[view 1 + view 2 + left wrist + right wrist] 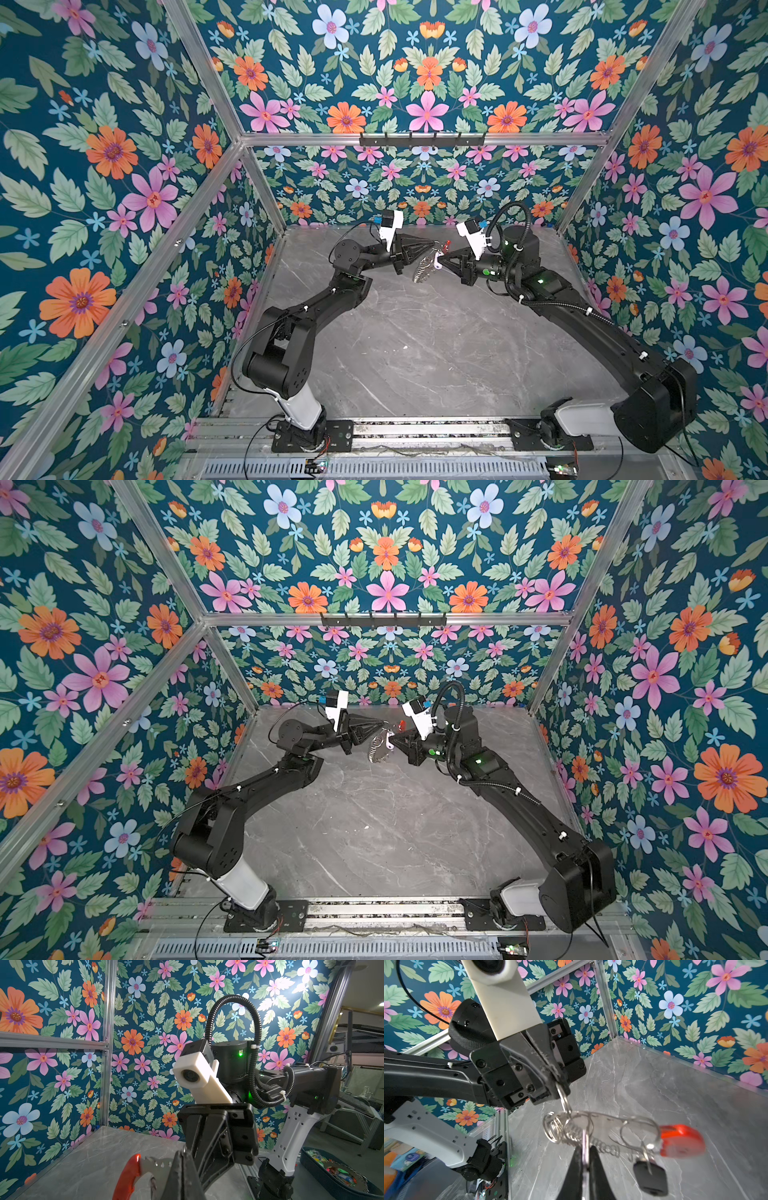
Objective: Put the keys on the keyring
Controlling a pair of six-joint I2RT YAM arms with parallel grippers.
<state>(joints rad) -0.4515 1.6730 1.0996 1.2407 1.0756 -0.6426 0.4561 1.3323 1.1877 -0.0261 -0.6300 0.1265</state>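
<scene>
Floral wallpaper (124, 166) lines the booth around a grey marble tabletop (415, 353). In both top views we see the two arms meet above its far end. The left gripper (432, 246) and the right gripper (441, 261) point at each other, tips near. The keyring (422, 268) hangs between them, its red section (446, 245) just beside the left gripper's tip. A lavender tag (436, 262) sits right at the right gripper's tip. The jaws are too small for us to read here.

From the left wrist we catch only the red section and a silver end beside it, next to the left fingers (182, 1167). The right gripper's body fills the middle, and a bin of coloured bits (332, 1172) shows beyond the table edge.

From the right wrist the grips come clear. The left gripper's jaws are clamped on one silver ring of the keyring. The right gripper's jaws are pressed together on a thin pale piece seen edge-on, where the tag sits. This view alone shows us the key (651, 1178), its dark head dangling by a ring from the wire loop near the red section. It also shows the coils of small rings (571, 1132), all clear of the marble.
</scene>
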